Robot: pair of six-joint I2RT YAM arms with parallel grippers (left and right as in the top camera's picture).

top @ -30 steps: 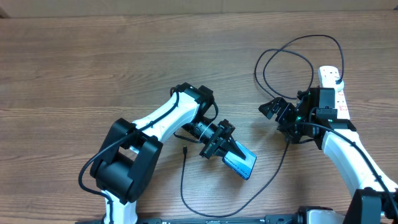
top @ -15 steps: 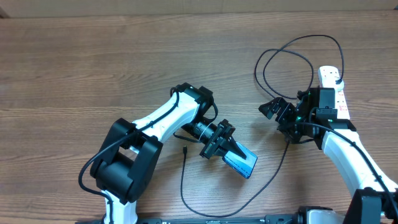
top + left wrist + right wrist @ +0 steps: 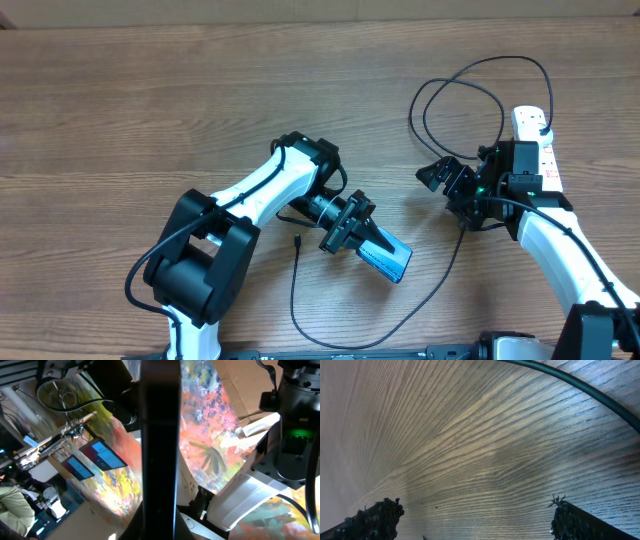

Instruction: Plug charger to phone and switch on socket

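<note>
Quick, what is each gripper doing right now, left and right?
Left gripper: closed, holding the phone by its edge.
Right gripper: open, holding nothing.

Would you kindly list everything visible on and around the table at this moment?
phone: one, blue screen with dark edge, front centre, in the left gripper
charger: one, black cable, looping from far right round to a loose tip left of the phone
socket: one, white strip with red marks, right edge, partly under the right arm
table: one, brown wood, beneath everything
left gripper: one, black, shut on the phone
right gripper: one, black, open and empty, left of the socket
left arm: one, white and black, front left
right arm: one, white and black, front right
</note>
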